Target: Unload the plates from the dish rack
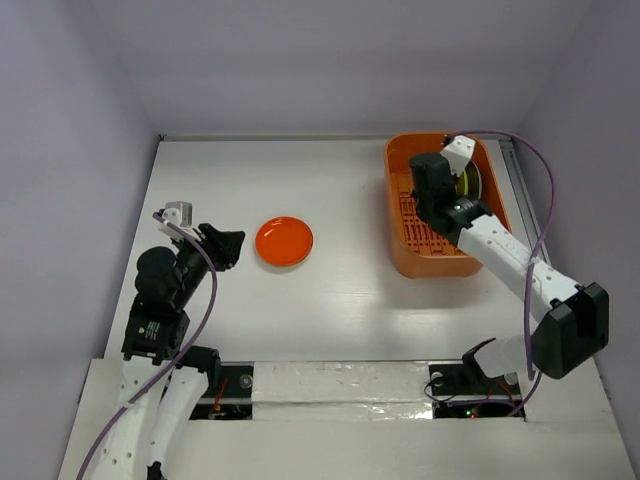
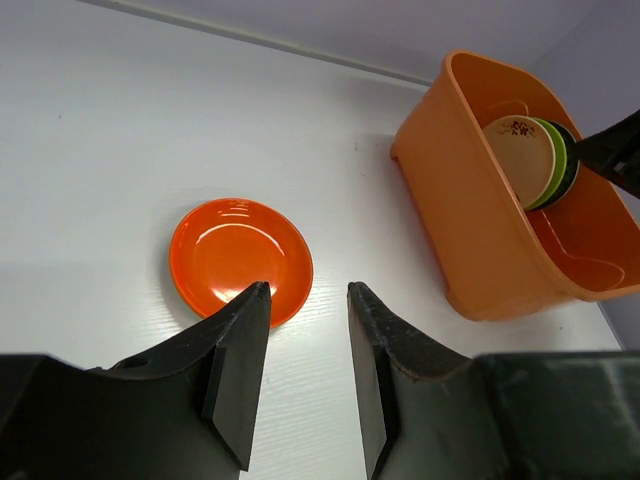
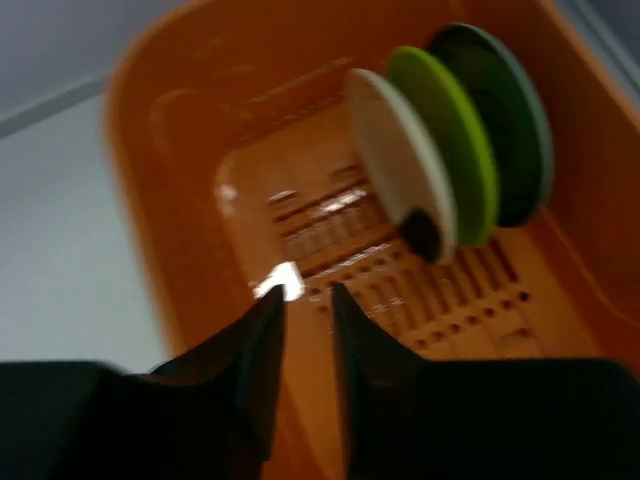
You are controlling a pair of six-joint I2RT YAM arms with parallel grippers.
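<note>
An orange rectangular plastic dish rack [image 1: 435, 262] sits upper right in the overhead view on the white desk [image 1: 350, 200]. Inside it, a cream round plate [image 3: 400, 165], a lime-green plate [image 3: 450, 130] and a dark plate [image 3: 510, 120] stand on edge side by side. The right arm [image 1: 500, 245] reaches into the rack, jaws slightly apart, empty. A glossy orange round plate [image 1: 284, 241] lies flat left of centre, near the left arm [image 1: 165, 285], whose jaws stand apart, empty.
</note>
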